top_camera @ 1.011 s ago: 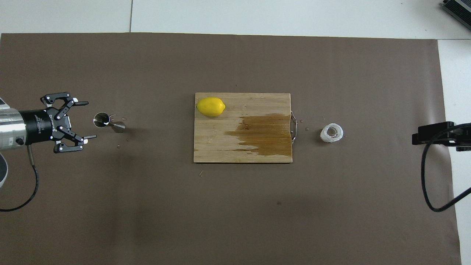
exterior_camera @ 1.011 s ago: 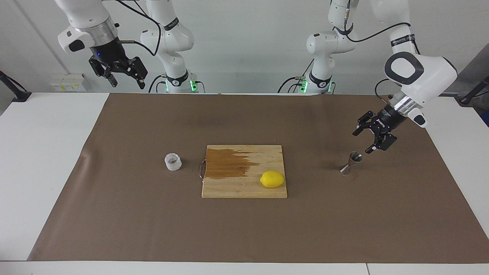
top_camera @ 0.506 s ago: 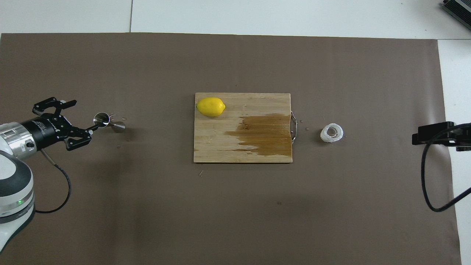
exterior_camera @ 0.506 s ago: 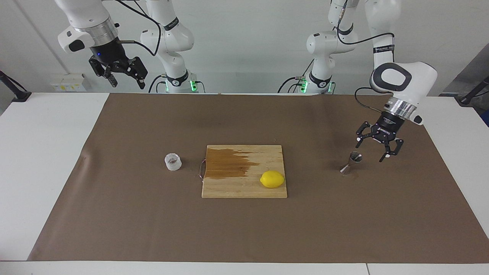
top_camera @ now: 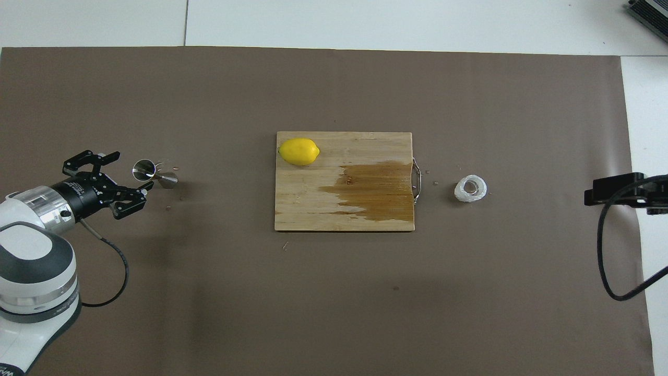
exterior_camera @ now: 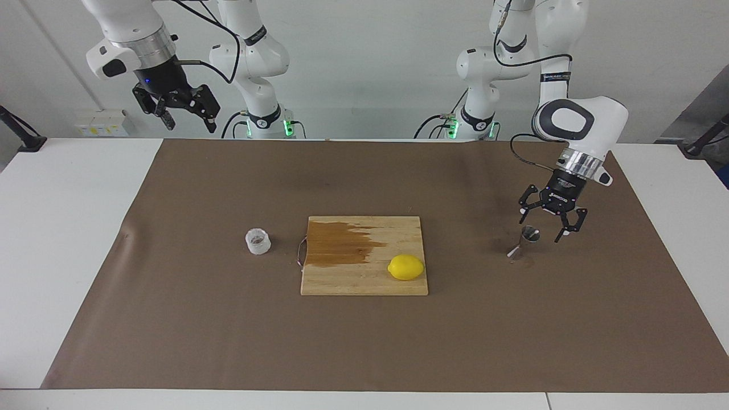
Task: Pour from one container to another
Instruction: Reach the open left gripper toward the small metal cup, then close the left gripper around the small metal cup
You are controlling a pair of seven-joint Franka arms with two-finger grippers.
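Jigger (exterior_camera: 525, 242) stands toward the left arm's end from the cutting board (exterior_camera: 364, 282), cup (exterior_camera: 257, 241) toward the right arm's. Left gripper (exterior_camera: 549, 223), jaws apart, hovers just above the jigger; right gripper (exterior_camera: 181, 115), jaws apart, waits. Nothing grasped; pouring not begun.

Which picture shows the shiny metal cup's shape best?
The facing view: there the jigger shows its side, an hourglass with a narrow waist, under the open left gripper. The overhead view looks down on it, showing mainly the round mouth.

Left hand (exterior_camera: 541, 226), fingers spread, hangs just above the upright jigger (exterior_camera: 524, 244).
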